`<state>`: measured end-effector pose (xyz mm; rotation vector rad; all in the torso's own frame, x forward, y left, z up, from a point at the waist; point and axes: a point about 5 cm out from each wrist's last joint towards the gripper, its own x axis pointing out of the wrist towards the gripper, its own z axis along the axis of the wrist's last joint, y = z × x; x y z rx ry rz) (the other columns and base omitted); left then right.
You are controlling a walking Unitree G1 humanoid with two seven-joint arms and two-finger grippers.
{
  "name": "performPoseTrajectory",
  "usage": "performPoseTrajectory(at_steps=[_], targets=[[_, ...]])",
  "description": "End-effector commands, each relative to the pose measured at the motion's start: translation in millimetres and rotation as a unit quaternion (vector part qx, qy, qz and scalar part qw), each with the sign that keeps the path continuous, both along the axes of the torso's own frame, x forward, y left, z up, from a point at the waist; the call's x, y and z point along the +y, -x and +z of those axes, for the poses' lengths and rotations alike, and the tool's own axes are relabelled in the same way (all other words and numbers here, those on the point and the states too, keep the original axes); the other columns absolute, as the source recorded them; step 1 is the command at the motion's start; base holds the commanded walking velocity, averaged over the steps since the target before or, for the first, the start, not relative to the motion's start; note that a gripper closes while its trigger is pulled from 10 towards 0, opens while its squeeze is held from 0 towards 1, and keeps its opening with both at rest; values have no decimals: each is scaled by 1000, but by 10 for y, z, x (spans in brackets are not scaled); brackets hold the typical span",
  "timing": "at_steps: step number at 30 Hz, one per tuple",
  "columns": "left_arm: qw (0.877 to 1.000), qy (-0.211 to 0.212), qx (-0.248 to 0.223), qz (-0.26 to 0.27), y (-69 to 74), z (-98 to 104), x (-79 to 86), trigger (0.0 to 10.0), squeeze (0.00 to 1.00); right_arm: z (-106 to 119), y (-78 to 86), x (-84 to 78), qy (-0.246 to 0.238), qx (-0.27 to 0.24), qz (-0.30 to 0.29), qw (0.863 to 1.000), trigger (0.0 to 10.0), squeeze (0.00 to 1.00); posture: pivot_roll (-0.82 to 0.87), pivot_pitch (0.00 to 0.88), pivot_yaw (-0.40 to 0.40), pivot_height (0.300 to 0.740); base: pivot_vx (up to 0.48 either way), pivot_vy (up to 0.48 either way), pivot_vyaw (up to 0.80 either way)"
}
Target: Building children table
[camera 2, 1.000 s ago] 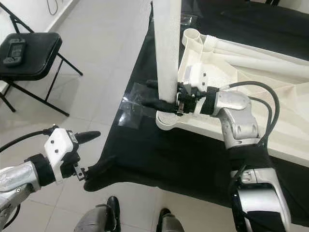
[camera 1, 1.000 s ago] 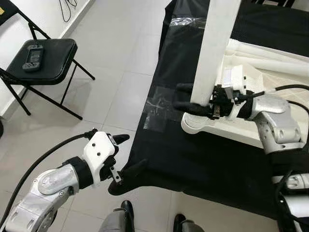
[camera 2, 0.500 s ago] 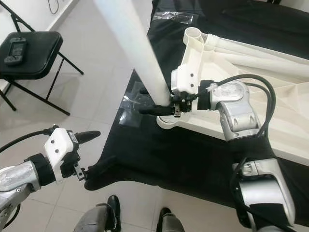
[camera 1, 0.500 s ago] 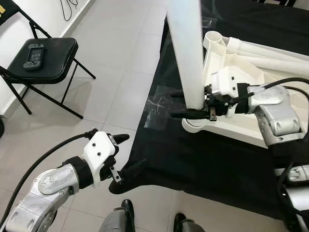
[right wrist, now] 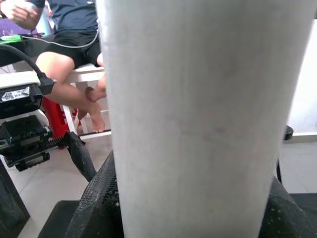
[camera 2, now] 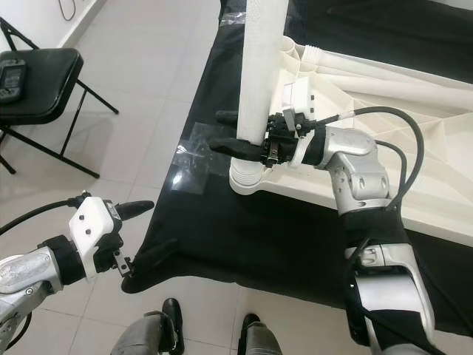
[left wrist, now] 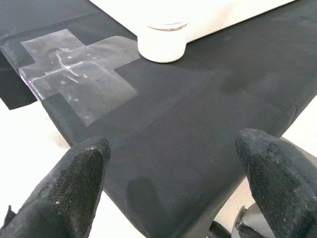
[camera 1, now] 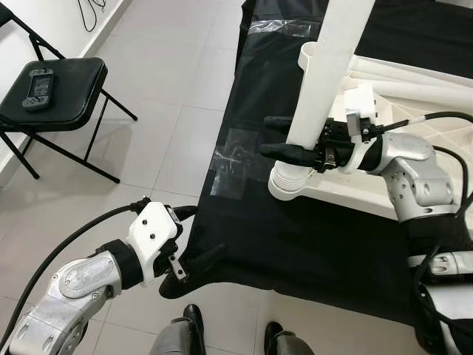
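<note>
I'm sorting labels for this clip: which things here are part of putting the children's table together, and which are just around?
Part of the job:
- white table leg, gripped by the right gripper
- white tabletop with its corner socket
- spare white legs lying on it

Just around:
- black cloth with clear tape
- folding chair holding a handheld controller
- left gripper, idle

head stereo downward; wrist close-ups

Pale tiled floor (camera 1: 177, 96), black folding chair (camera 1: 63, 85)

A white table leg (camera 1: 325, 74) stands upright in the overturned white tabletop's (camera 2: 414, 133) corner socket (camera 1: 290, 181).
</note>
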<state>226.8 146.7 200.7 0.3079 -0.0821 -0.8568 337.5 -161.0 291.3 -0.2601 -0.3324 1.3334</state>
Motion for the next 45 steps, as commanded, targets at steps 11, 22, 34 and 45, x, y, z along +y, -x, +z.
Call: performPoseTrajectory(at_steps=[11, 22, 34, 45], targets=[[1000, -2, 10, -5, 39, -61, -18, 10000, 0, -239, -51, 40, 24, 18, -28, 999, 10000, 0, 59, 357, -42, 740, 0, 0, 0], [1000, -4, 9, -7, 44, -52, -15, 10000, 0, -315, -28, 120, 33, 55, 37, 997, 10000, 0, 62, 364, -39, 740, 0, 0, 0], [1000, -5, 13, -12, 86, -59, -32, 10000, 0, -337, -117, 312, 24, 48, 19, 998, 10000, 0, 81, 373, -38, 740, 0, 0, 0], [1000, -6, 19, -16, 119, -68, -39, 10000, 0, -473, -91, 224, -9, 66, -30, 997, 10000, 0, 79, 381, -30, 740, 0, 0, 0]])
